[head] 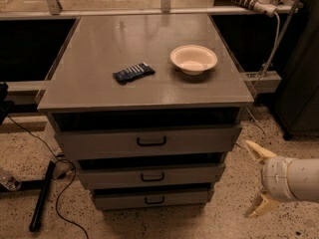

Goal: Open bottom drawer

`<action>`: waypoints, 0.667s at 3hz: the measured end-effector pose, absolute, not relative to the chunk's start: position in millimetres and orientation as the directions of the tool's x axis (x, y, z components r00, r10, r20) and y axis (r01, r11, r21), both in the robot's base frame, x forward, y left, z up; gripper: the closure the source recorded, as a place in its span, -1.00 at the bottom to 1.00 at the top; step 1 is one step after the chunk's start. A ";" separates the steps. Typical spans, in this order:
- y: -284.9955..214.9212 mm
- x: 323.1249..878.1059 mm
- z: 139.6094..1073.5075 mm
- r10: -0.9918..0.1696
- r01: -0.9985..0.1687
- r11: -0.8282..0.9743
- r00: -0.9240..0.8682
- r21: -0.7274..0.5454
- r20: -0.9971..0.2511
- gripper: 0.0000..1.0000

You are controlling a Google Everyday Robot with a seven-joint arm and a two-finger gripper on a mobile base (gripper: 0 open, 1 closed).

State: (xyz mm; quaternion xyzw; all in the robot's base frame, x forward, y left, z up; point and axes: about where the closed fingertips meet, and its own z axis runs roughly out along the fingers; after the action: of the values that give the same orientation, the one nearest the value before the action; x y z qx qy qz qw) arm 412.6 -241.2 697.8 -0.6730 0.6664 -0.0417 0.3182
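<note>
- Three drawer fronts were stacked under the grey cabinet top (99, 91).
- The bottom drawer (114, 200) was set lowest, by the floor.
- The gripper (247, 179) was held right of the drawers, clear of them, spread wide and empty.
- A bowl (194, 59) and a dark packet (133, 72) were laid on top.

On the cabinet top (94, 88), the bowl (194, 59) sits right of the snack packet (133, 72). The bottom drawer (119, 200) lies under the middle drawer (109, 177). The gripper (255, 179) hangs right of both, apart.
</note>
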 end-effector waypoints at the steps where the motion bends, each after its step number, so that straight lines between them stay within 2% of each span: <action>1: -235.4 414.6 669.3 -0.916 -0.888 0.100 0.094 -0.448 -0.390 -1.00; 2: -236.5 420.8 625.1 -0.889 -0.905 0.147 0.055 -0.399 -0.454 -1.00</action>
State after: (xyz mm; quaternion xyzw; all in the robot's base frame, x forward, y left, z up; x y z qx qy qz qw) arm 420.8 -236.5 625.1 -0.6528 0.6871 0.0123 0.3186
